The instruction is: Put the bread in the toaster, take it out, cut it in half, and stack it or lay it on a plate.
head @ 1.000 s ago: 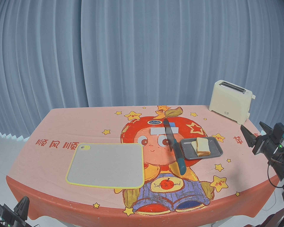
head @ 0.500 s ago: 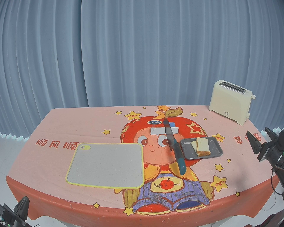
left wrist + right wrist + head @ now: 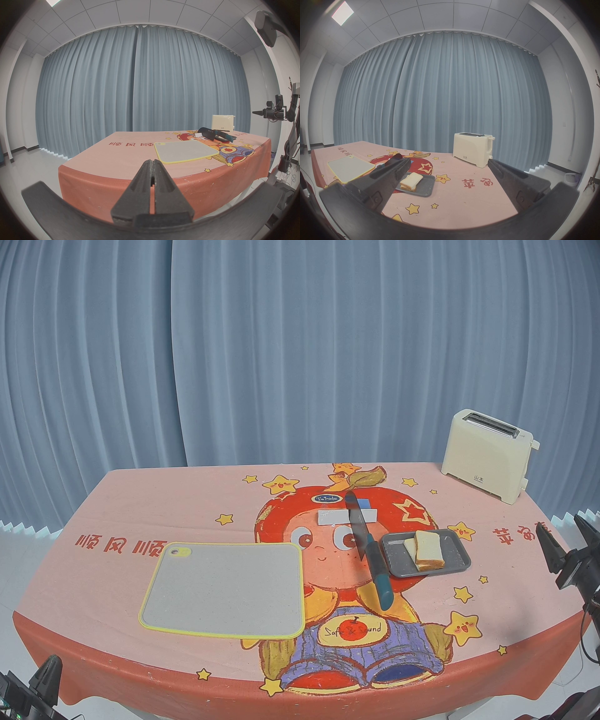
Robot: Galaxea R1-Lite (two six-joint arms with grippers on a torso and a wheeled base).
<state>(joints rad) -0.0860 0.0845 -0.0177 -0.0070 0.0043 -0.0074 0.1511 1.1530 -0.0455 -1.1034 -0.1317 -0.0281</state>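
Two pieces of bread (image 3: 427,550) (image 3: 411,181) lie stacked on a dark grey plate (image 3: 457,560) (image 3: 426,188) right of the table's middle. A cream toaster (image 3: 488,454) (image 3: 471,148) (image 3: 222,122) stands at the far right corner. A knife (image 3: 370,550) (image 3: 215,134) with a teal handle lies left of the plate. The grey cutting board (image 3: 226,589) (image 3: 184,150) (image 3: 350,167) with a yellow rim lies at front left. My right gripper (image 3: 565,539) (image 3: 449,170) is open, off the table's right edge, holding nothing. My left gripper (image 3: 152,175) is shut and empty, low off the front left corner.
A small white and blue card (image 3: 347,515) lies under the knife's blade. The patterned pink tablecloth (image 3: 187,502) covers the table, with bare room at far left and front right. A blue curtain (image 3: 300,346) hangs behind the table.
My right gripper has drawn back to the right, away from the plate and toaster, toward the table's right edge. The bread, knife and board have not moved.
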